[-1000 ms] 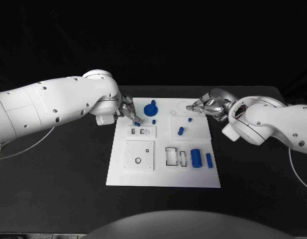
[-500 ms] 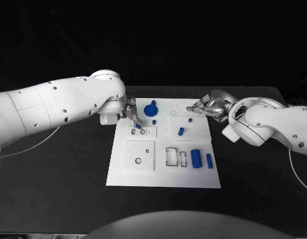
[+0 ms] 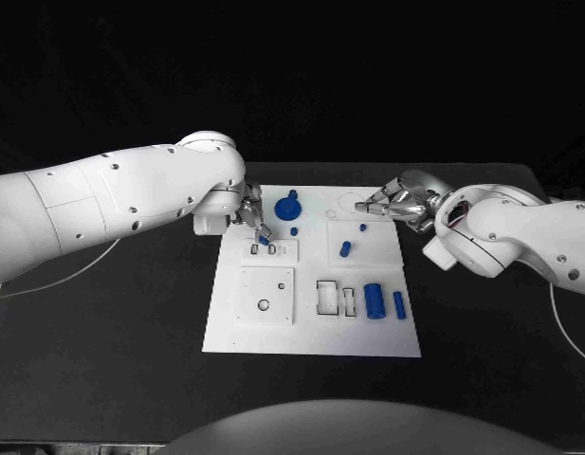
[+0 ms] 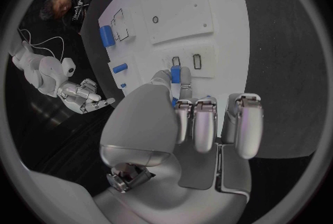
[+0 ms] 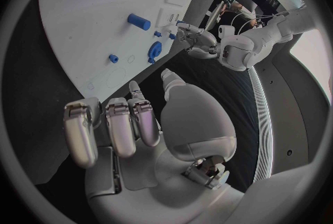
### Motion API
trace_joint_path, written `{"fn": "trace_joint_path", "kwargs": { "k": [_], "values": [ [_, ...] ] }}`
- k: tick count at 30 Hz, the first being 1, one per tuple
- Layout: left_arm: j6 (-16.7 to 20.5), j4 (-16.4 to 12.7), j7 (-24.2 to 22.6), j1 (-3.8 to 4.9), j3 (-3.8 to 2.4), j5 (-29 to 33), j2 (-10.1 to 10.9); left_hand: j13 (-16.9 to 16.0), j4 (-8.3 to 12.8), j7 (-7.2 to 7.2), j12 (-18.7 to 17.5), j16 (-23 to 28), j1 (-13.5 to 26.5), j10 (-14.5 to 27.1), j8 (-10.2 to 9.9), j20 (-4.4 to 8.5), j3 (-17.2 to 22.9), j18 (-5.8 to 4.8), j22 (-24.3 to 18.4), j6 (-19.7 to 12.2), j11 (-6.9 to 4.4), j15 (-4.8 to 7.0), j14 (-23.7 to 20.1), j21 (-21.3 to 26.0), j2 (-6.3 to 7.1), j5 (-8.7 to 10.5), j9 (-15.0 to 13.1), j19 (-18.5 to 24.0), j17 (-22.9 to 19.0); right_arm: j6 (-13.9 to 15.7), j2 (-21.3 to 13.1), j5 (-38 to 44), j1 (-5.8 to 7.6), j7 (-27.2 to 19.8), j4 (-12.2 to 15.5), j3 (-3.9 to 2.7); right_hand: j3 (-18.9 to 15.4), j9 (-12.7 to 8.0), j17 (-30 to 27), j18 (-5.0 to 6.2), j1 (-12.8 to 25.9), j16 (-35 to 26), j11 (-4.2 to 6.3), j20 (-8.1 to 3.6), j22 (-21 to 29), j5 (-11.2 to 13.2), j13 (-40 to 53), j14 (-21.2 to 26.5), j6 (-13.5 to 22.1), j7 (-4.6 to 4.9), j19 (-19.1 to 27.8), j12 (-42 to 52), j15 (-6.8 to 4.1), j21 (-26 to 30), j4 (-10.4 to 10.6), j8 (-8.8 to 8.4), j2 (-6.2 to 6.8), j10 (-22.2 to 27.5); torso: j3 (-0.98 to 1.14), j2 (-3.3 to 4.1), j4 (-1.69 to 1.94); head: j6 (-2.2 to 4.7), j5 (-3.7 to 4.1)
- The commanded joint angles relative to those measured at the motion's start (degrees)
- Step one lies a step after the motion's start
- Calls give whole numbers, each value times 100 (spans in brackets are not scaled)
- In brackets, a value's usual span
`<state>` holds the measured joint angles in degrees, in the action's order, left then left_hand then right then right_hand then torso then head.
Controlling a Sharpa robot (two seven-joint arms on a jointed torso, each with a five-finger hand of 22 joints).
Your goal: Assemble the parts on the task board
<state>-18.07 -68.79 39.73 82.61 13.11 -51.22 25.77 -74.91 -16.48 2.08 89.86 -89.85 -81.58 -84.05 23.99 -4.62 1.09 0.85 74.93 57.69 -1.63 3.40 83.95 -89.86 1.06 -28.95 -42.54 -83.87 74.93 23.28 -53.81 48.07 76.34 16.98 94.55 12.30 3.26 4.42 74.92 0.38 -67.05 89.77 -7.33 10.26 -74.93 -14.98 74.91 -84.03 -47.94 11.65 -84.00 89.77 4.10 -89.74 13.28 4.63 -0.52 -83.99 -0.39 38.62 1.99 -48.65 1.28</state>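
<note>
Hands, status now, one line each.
Left hand: pinching a small blue part over the task board.
Right hand: fingers curled, holding nothing visible.

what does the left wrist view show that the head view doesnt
Left wrist view alone: close up, the left hand pinches a small blue part in its fingers, just off two small slots.

Head view alone: the whole task board, with the large blue round part near its far edge and the thin blue bar beside the thick cylinder.

Both: the board, the thick cylinder, both hands, the right hand holding nothing.
</note>
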Motion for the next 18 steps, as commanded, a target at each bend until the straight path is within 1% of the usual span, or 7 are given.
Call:
{"fn": "trace_joint_path", "kwargs": {
  "k": [1,8,13,18],
  "values": [
    [-210,55,269,-18,2,-65,-52,-1509,2,-119,14,-15,-67,-595,39,7,42,-85,1507,151,-52,34,605,-14,-16,11,-56,-613,1507,-25,5,61,-4,-1,14,1,-25,6,1508,-38,-1,23,-47,42,-1507,-9,1509,-597,-36,13,-600,23,45,-26,11,32,-56,-601,-3,-1,2,-14,-2],
    [-230,117,216,-63,7,-60,-111,-1509,1,-119,14,-15,-74,-595,36,6,49,-85,1507,154,-52,35,605,-14,-17,15,-57,-613,1507,-23,3,61,-4,-3,25,1,-25,6,1508,-38,-1,23,-47,42,-1507,-9,1509,-597,-36,13,-600,23,45,-26,11,32,-56,-601,-3,-2,-5,-33,6],
    [-250,135,183,-85,9,-49,-134,-1509,-2,-117,14,-15,-80,-595,30,5,56,-85,1507,155,-52,37,605,-14,-21,20,-58,-613,1507,-21,-1,61,-4,-1,29,1,-33,7,1508,-38,-11,23,-50,45,-1507,-9,1509,-597,-42,17,-600,23,48,-26,11,36,-62,-601,-1,-4,0,-50,4],
    [-290,159,196,-103,12,-37,-156,-1509,-14,-111,14,-15,-71,-595,18,2,65,-85,1507,156,-48,38,605,-14,-27,38,-60,-613,1507,-18,-1,61,-4,-3,30,1,-33,7,1508,-38,-11,23,-50,45,-1507,-9,1509,-597,-42,17,-600,23,48,-26,11,36,-62,-601,0,-4,2,-46,7]
  ]
}}
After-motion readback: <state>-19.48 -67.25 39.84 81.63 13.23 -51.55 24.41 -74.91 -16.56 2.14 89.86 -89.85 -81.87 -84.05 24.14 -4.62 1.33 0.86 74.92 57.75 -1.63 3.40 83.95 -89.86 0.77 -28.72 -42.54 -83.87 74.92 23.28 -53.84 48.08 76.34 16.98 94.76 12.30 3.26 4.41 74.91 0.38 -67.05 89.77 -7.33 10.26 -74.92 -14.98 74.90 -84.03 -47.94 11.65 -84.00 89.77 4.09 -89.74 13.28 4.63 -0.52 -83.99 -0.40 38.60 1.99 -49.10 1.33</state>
